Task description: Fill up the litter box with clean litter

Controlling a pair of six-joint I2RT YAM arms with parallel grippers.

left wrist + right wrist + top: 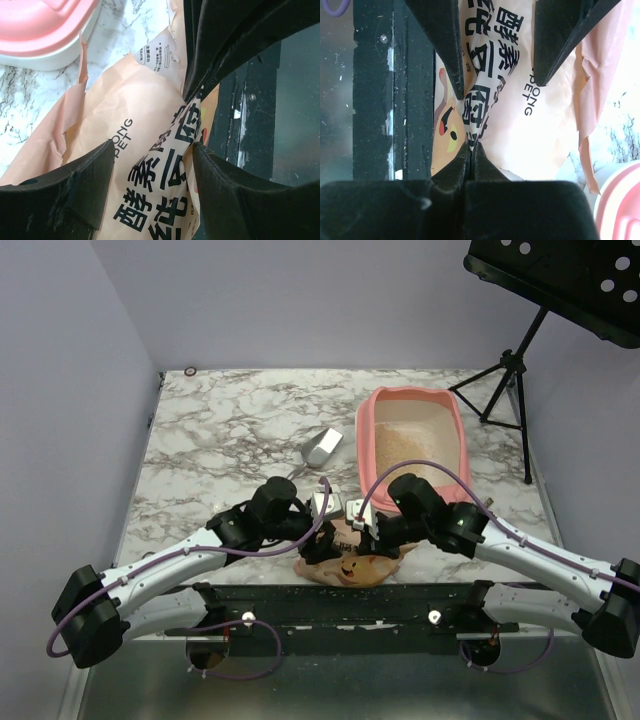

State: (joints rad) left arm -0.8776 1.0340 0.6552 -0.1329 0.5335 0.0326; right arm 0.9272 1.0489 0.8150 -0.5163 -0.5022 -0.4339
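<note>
The pink litter box stands at the back right with beige litter inside; its corner shows in the left wrist view and the right wrist view. An orange printed bag lies crumpled at the table's near edge between both arms. My right gripper is shut on a pinched fold of the bag. My left gripper stands open, its fingers straddling the bag's printed panel. From above, the left gripper and right gripper face each other over the bag.
A grey metal scoop lies on the marble top left of the litter box. A black rail runs along the near edge. A music stand stands on the table's back right. A small ring lies at the far left corner.
</note>
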